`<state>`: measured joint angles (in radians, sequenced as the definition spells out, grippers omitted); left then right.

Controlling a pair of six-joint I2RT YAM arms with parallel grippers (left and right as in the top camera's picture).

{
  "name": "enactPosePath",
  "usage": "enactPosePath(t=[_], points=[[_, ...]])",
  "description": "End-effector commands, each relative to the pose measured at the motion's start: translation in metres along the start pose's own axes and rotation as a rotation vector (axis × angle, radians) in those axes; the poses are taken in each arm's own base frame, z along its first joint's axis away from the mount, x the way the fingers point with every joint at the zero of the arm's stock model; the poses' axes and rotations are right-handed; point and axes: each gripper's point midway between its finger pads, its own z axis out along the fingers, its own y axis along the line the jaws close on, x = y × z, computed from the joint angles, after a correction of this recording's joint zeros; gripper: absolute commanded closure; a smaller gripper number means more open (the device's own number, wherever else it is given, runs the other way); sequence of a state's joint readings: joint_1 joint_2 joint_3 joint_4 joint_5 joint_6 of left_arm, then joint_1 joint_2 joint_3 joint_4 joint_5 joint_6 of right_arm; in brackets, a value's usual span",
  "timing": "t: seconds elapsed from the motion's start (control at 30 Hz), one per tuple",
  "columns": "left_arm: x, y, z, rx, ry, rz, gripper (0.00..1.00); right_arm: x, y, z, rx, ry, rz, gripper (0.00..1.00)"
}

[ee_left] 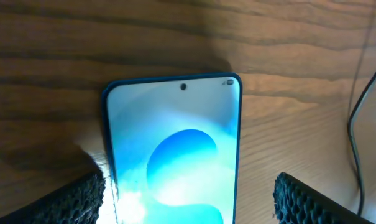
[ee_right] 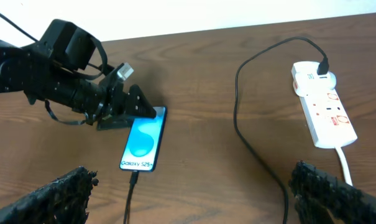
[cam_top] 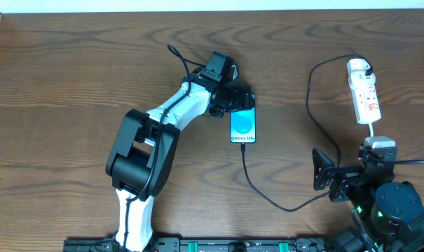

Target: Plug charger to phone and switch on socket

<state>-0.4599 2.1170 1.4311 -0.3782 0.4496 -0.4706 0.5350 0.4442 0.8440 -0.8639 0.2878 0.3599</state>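
We see our left arm (cam_top: 166, 119) reaching from the overhead frame's lower left up to its top centre, the left gripper (cam_top: 240, 98) spread wide (pads (ee_left: 69, 202) in both lower corners of its wrist view). Our right arm (cam_top: 394, 206) sits folded at lower right, the right gripper (ee_right: 191, 193) gaping too

You're looking at a brown wood-grain table (cam_top: 57, 84) that fills all three views, its grain running side to side in the overhead. Past the table's far edge you get a plain white wall (ee_right: 237, 12). A black rail (cam_top: 219, 245) sits along the table's near edge. Light is even, with a soft sheen on the tabletop.
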Motion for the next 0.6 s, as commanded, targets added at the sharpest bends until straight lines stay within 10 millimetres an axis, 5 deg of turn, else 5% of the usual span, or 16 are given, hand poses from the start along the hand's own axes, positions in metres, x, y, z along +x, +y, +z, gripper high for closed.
enactPosePath(t=[0.0,0.17,0.3,0.4,0.57], points=[[0.030,0.068,0.031,-0.213,0.073,-0.061,0.11,-0.002,0.000,-0.002,0.000,-0.002,0.018,0.01],[0.017,0.081,0.022,-0.283,0.026,0.005,0.11,0.007,0.014,-0.002,-0.085,0.044,0.014,0.01],[-0.007,0.081,-0.014,-0.279,-0.025,0.069,0.10,0.019,0.029,-0.005,-0.177,0.106,0.010,0.01],[-0.030,0.082,-0.062,-0.288,-0.115,0.043,0.10,0.017,0.025,-0.003,-0.152,0.093,0.010,0.01],[-0.053,0.078,-0.179,-0.321,-0.329,-0.004,0.10,0.007,0.018,0.013,-0.088,0.032,0.032,0.01]])
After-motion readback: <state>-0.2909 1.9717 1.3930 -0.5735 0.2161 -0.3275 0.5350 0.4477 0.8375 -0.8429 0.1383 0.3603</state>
